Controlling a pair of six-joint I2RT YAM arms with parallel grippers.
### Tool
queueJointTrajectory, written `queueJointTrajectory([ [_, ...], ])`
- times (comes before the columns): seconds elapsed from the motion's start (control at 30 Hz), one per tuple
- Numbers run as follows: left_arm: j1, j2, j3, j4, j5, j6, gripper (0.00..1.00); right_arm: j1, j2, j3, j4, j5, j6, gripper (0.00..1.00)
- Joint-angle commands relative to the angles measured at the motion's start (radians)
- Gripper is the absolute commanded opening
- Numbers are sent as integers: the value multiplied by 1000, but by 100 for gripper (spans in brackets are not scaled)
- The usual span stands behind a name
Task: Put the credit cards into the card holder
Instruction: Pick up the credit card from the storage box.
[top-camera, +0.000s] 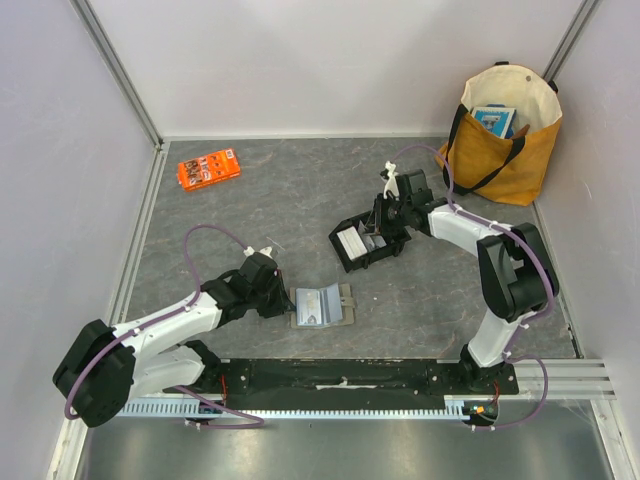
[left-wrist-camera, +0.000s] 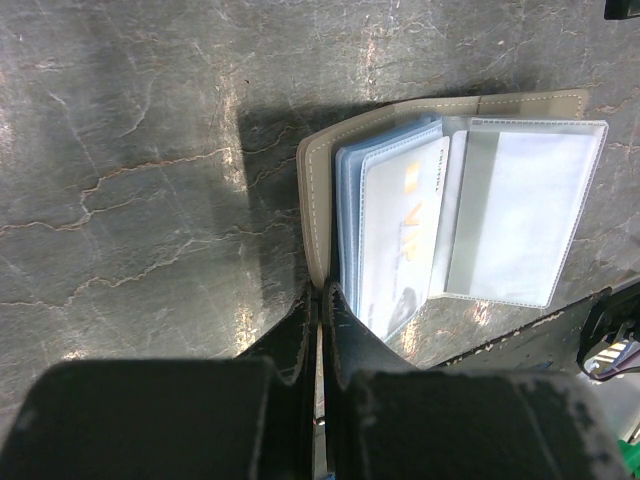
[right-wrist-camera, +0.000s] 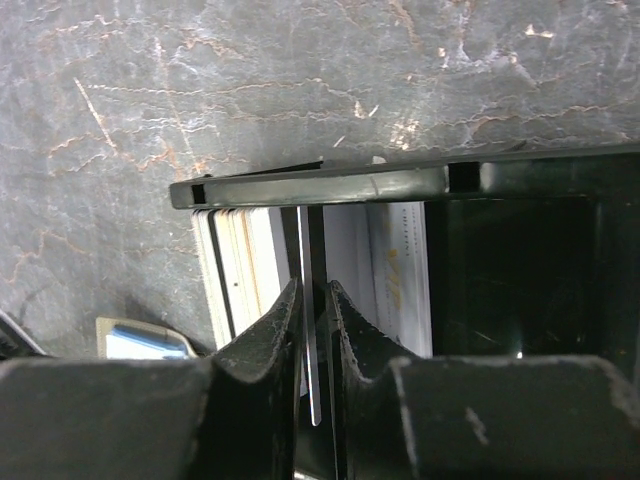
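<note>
The grey stone-pattern table (top-camera: 250, 210) carries everything; at its far right corner stands a yellow tote bag (top-camera: 500, 150). Near the middle lies the black tray (top-camera: 352, 262), and the right gripper (top-camera: 378, 228) reaches down into it; far to the left, well apart, lies an orange packet (top-camera: 208, 168). The card holder (top-camera: 322, 305) lies open on the table near the front, between the two arms; the left gripper (top-camera: 283, 300) has its fingers pressed together on the taupe edge of it. One card (left-wrist-camera: 400, 220) sits already in a clear sleeve. In the tray a stack of credit cards (right-wrist-camera: 235, 260) stands on edge; the right gripper pinches one thin credit card (right-wrist-camera: 312, 250) just beside this stack.
</note>
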Motion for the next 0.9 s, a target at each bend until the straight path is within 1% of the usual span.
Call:
queueJointTrajectory([
  [0.0, -3, -9, 25, 27, 4, 34, 2, 1, 21, -4, -3, 57, -30, 20],
  [0.13, -5, -5, 27, 30, 4, 34, 2, 2, 27, -6, -9, 72, -39, 20],
  [0.23, -3, 0, 28, 33, 8, 34, 2, 5, 25, -1, -26, 107, -50, 24],
  [0.37, -3, 0, 28, 35, 10, 34, 2, 17, 27, 12, -43, 133, -62, 25],
  [0.43, -5, 0, 28, 35, 10, 34, 2, 22, 27, 16, -41, 135, -65, 20],
  [0.5, -5, -2, 30, 33, 10, 34, 2, 24, 22, 19, -40, 133, -67, 9],
  [0.53, -3, -2, 30, 33, 11, 34, 2, 25, 15, 23, -40, 124, -68, 0],
  [0.67, -5, -14, 30, 26, 4, 32, 2, 28, -38, 35, -46, 101, -70, 0],
  [0.87, -3, -19, 30, 24, 7, 32, 2, 30, -162, 54, -89, 152, -71, 0],
])
